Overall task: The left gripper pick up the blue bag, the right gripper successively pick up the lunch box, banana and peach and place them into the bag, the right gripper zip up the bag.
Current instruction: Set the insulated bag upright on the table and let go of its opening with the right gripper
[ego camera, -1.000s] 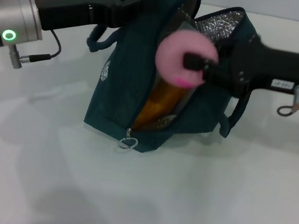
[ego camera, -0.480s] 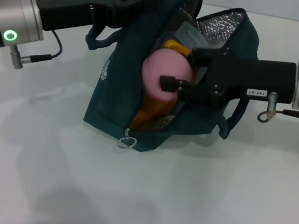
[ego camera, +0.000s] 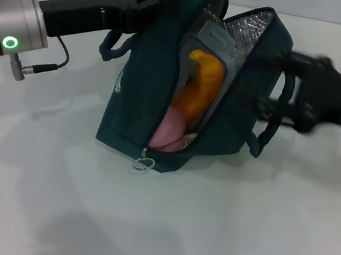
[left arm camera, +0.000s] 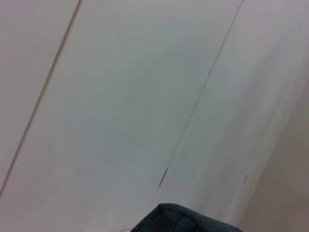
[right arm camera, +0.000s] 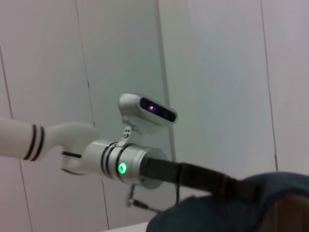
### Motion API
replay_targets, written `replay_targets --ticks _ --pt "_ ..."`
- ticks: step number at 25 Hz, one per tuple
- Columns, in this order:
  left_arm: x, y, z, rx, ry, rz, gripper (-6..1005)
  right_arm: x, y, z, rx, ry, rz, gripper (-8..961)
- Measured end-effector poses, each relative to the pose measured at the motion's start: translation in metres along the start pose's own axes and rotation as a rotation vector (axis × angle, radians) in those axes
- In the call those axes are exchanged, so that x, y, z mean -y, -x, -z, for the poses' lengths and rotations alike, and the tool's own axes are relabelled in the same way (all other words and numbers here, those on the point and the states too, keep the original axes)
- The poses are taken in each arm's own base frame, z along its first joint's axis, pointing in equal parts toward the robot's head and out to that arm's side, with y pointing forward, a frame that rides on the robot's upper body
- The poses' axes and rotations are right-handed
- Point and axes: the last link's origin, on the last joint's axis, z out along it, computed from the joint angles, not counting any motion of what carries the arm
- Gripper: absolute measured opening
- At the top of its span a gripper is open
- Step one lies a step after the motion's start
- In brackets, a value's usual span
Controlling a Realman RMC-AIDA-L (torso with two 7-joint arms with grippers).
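Note:
The blue bag (ego camera: 141, 76) stands open on the white table, its silver lining (ego camera: 251, 26) showing. My left gripper (ego camera: 146, 5) is shut on the bag's top edge and holds it up. The banana (ego camera: 201, 86) stands inside the opening. The peach (ego camera: 170, 131) lies inside at the bottom, below the banana. The lunch box shows in the bag, around the banana. My right gripper (ego camera: 291, 99) is blurred, just right of the bag and outside the opening, with nothing in it. The zipper's ring pull (ego camera: 145, 161) hangs at the bag's front corner. The bag's top also shows in the left wrist view (left arm camera: 188, 222) and the right wrist view (right arm camera: 231, 208).
The white table (ego camera: 152, 230) stretches in front of the bag. A bag handle (ego camera: 277, 113) hangs on the right side close to my right arm. The right wrist view shows my left arm's wrist (right arm camera: 120, 166) and its camera (right arm camera: 147, 108).
The right gripper carried the peach into the bag opening, let go of it and drew back to the right. The peach now lies low inside the bag. The left arm has not moved.

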Motion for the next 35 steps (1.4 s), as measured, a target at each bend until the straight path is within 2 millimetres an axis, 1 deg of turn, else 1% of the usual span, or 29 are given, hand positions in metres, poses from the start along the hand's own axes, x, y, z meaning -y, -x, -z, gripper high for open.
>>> replay_targets --ticks 2,4,5,8,11,14,17,22,25,30,35 --pt "0.000 0.000 0.001 -0.001 -0.002 0.000 41 -0.008 -0.010 0.022 -0.006 -0.009 -0.005 728" --pt "0.000 0.000 0.001 -0.001 -0.002 0.000 41 -0.013 -0.021 0.039 -0.022 -0.031 -0.013 725" --pt "0.001 0.000 0.001 -0.001 -0.003 0.000 41 -0.016 -0.029 0.049 -0.042 -0.051 -0.024 723" --pt "0.000 0.000 0.001 -0.001 -0.002 0.000 41 -0.021 -0.047 0.056 -0.114 -0.068 -0.046 721" --pt "-0.001 -0.001 -0.002 -0.001 0.005 -0.001 41 -0.021 -0.059 0.050 -0.177 -0.071 -0.054 719" --pt "-0.001 -0.001 -0.003 -0.001 0.008 -0.001 41 -0.016 -0.066 0.036 -0.217 -0.066 -0.058 660" --pt "-0.001 0.000 -0.002 -0.003 0.005 0.000 41 -0.011 -0.066 0.023 -0.233 -0.045 -0.060 601" --pt "-0.001 0.001 -0.002 -0.008 0.002 0.003 41 -0.007 -0.066 0.007 -0.260 0.002 -0.067 585" --pt "-0.001 0.001 -0.002 -0.008 0.002 0.004 41 -0.007 -0.068 0.001 -0.276 0.019 -0.065 575" --pt "-0.001 0.003 -0.002 -0.007 0.002 0.005 41 -0.007 -0.068 0.002 -0.268 0.005 -0.071 504" --pt "-0.001 0.007 -0.001 -0.011 0.001 -0.005 41 -0.005 -0.068 0.006 -0.234 -0.029 -0.079 275"
